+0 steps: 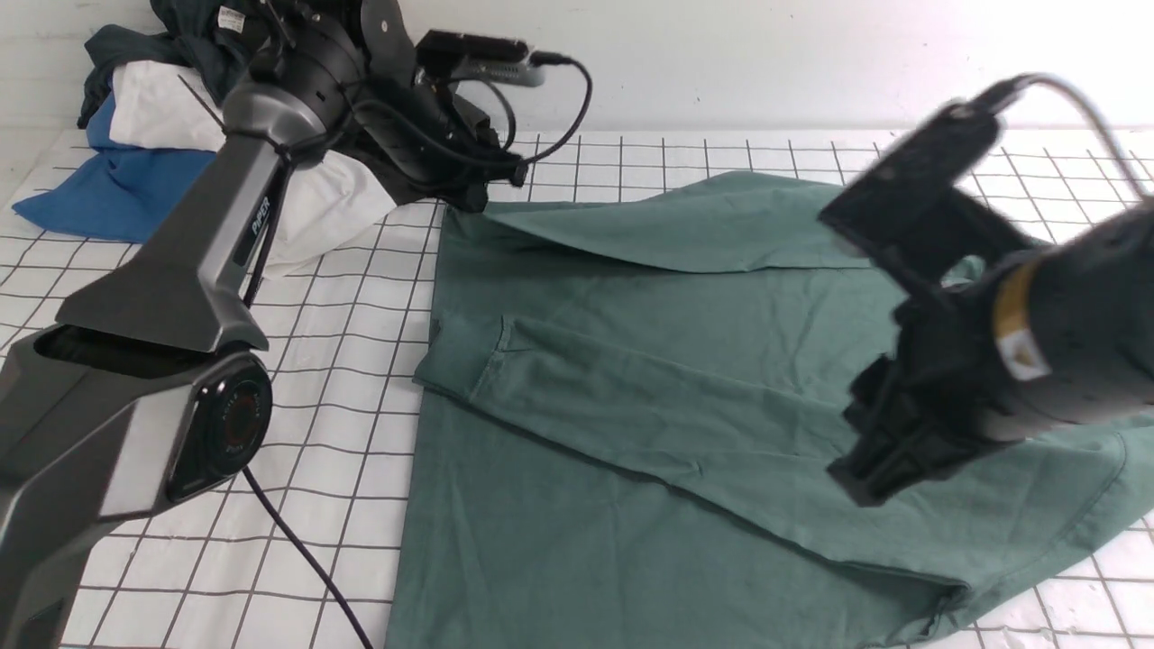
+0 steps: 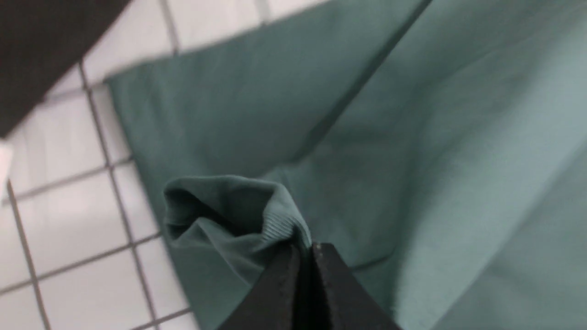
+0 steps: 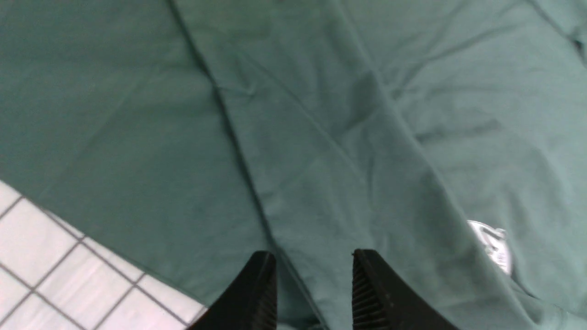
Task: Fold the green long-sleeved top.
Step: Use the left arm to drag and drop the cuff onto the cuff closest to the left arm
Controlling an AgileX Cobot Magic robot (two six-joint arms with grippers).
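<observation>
Green long-sleeved top (image 1: 685, 379) on gridded table (image 1: 343, 433) — cuff (image 2: 270, 215) tight in left gripper (image 2: 306, 250)

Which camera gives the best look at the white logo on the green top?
The right wrist view: the white logo shows there, small and blurred, on the green top. The front and left wrist views show the top's fabric but no logo.

"PIPER" on the left arm (image 1: 236, 236)

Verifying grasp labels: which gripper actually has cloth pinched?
The left gripper: its jaws are shut on the ribbed cuff of the green long-sleeved top. The right gripper hangs open above the top, gripping nothing.
</observation>
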